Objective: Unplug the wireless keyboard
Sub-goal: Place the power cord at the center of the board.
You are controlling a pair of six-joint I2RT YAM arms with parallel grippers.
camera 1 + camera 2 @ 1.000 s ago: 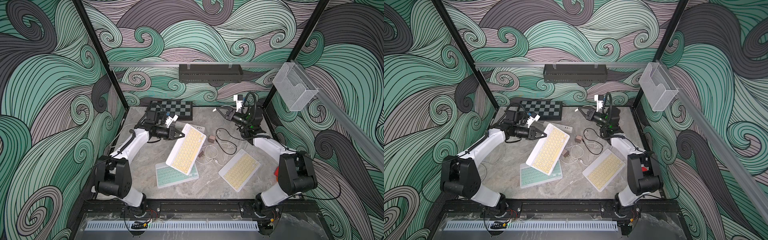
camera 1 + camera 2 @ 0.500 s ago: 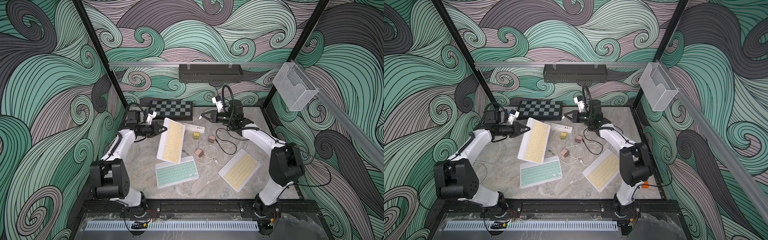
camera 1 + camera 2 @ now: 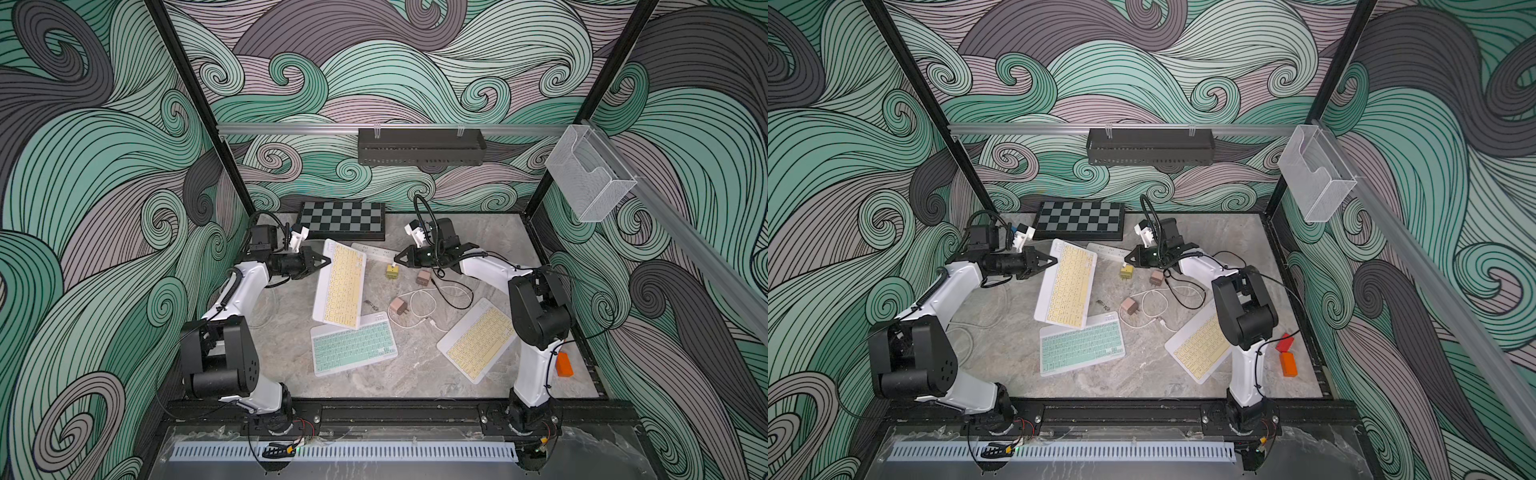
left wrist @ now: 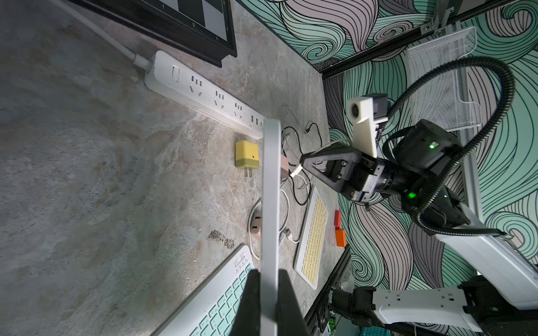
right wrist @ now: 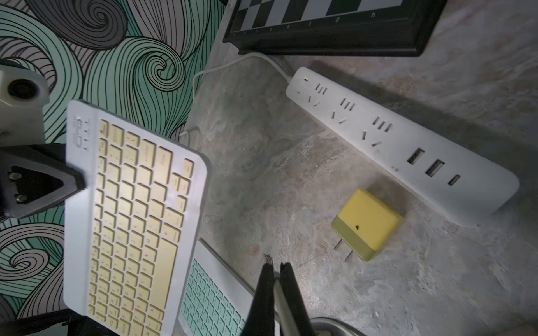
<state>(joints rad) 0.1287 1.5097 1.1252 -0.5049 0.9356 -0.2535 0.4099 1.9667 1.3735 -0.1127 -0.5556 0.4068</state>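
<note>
**Operator:** What do I have in hand?

**Spotter:** Your left gripper [image 3: 328,261] is closed hard on a long edge of the yellow keyboard [image 3: 340,286], near a corner, with one finger on each face. That pinch keeps the board tipped up off the table [image 3: 286,332] so its far edge faces your other arm. Your right gripper [image 3: 395,258] is closed on a white cable plug [image 4: 295,171], and the plug pokes out past the fingertips.

**Operator:** Is the plug out?

**Spotter:** I judge so. In the left wrist view the plug sits just beside the keyboard's far edge, with a gap between them.

**Operator:** What's close by?

**Spotter:** Under your right fingertips are the yellow charger [image 3: 391,272] and the power strip [image 5: 401,145], both lying on the table. Loose cables trail behind that gripper, so pulling back may drag them. To the side of your left fingers, the board's low end overlaps the green keyboard [image 3: 353,345]. I can't tell whether they touch. The chessboard [image 3: 340,216] lies beyond both grippers.

**Operator:** Is there room to set it down?

**Spotter:** There is bare table below your left gripper and back towards its arm.
</note>
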